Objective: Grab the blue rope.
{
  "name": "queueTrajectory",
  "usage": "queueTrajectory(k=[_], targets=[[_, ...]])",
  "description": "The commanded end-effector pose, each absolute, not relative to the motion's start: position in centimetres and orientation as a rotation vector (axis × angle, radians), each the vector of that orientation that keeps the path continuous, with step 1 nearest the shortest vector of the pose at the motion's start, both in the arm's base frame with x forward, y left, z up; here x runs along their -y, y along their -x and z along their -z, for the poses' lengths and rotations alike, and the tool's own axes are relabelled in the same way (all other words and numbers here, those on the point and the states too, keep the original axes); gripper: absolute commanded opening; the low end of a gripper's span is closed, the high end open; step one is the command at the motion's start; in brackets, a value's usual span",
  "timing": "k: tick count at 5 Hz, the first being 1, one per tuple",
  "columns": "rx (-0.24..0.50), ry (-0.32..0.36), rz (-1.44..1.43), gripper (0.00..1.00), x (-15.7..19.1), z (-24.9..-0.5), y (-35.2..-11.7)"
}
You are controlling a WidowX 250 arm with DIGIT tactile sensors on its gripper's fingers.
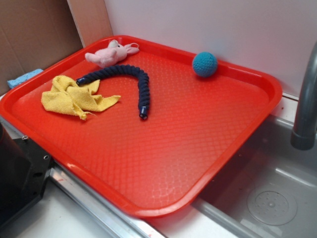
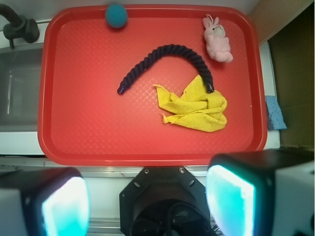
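Observation:
The blue rope (image 1: 130,78) (image 2: 170,59) lies curved in an arch on the red tray (image 1: 163,148) (image 2: 88,128), dark navy and braided with black ends. One end rests against the yellow cloth (image 1: 74,96) (image 2: 197,105). My gripper (image 2: 147,204) is open, high above and back from the tray's near edge, its two pads (image 2: 229,201) wide apart with nothing between them. In the exterior view the gripper itself is out of frame; only the black robot base (image 1: 20,173) shows at the lower left.
A pink plush bunny (image 1: 110,53) (image 2: 218,42) lies at one tray corner, a teal crocheted ball (image 1: 204,64) (image 2: 116,15) near the far rim. A steel sink (image 1: 267,188) and grey faucet (image 1: 304,104) (image 2: 19,27) adjoin the tray. A blue sponge (image 1: 24,78) (image 2: 274,112) lies outside it.

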State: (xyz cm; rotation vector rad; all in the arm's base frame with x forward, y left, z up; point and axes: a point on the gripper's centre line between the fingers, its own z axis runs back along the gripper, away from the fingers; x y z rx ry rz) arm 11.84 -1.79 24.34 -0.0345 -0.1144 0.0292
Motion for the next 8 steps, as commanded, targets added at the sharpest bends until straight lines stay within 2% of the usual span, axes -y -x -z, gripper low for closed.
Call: queueTrajectory(k=[1, 3, 4, 6, 8], targets=[[0.114, 0.034, -0.029, 1.0, 1.8, -24.3, -11.8], [0.125, 0.062, -0.406, 1.0, 1.1, -22.5, -14.7], [0.192, 0.079, -0.596, 1.0, 0.5, -21.5, -16.5], [0.253, 0.073, -0.863, 1.0, -0.9, -17.9, -21.0], [0.289, -0.013, -1.022, 1.0, -2.0, -12.7, -25.4]])
